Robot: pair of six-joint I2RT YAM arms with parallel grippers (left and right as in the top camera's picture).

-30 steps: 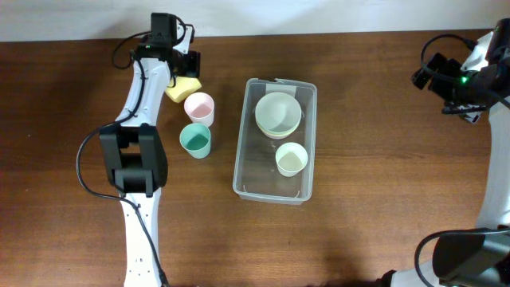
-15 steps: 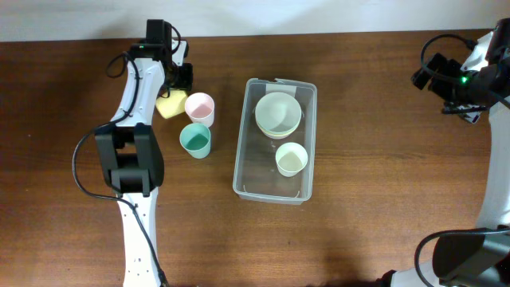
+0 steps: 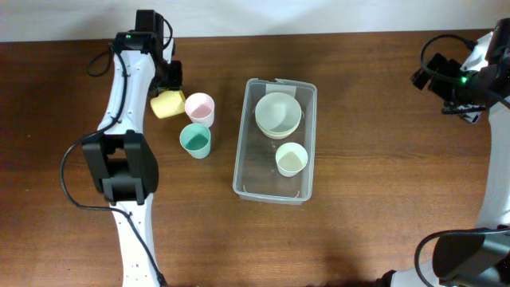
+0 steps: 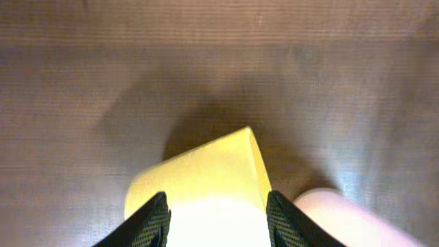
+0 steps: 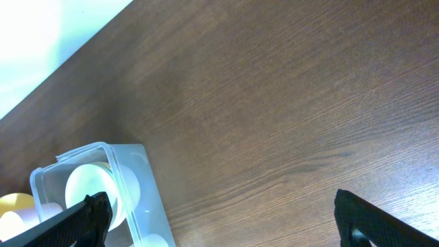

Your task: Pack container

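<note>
The clear container [image 3: 249, 171] stands mid-table, also seen in the right wrist view [image 5: 147, 199]. It holds a pale green bowl [image 3: 278, 114] and a pale green cup [image 3: 291, 159]. My left gripper [image 3: 169, 80] is closed on a yellow cup [image 3: 165, 104], which is tilted on its side left of the container. In the left wrist view my fingers [image 4: 216, 206] flank the yellow cup [image 4: 206, 178]. A pink cup [image 3: 199, 108] and a teal cup [image 3: 194, 141] stand beside it. My right gripper [image 3: 426, 72] is open and empty at the far right [image 5: 219, 206].
The brown wooden table's far edge [image 3: 319, 33] runs just behind the container and my left arm. The pink cup [image 4: 336, 213] sits right against the yellow cup.
My left gripper has moved left and a little toward me, and the yellow cup has shifted left with it, away from the pink cup's far side. The right arm has not moved.
</note>
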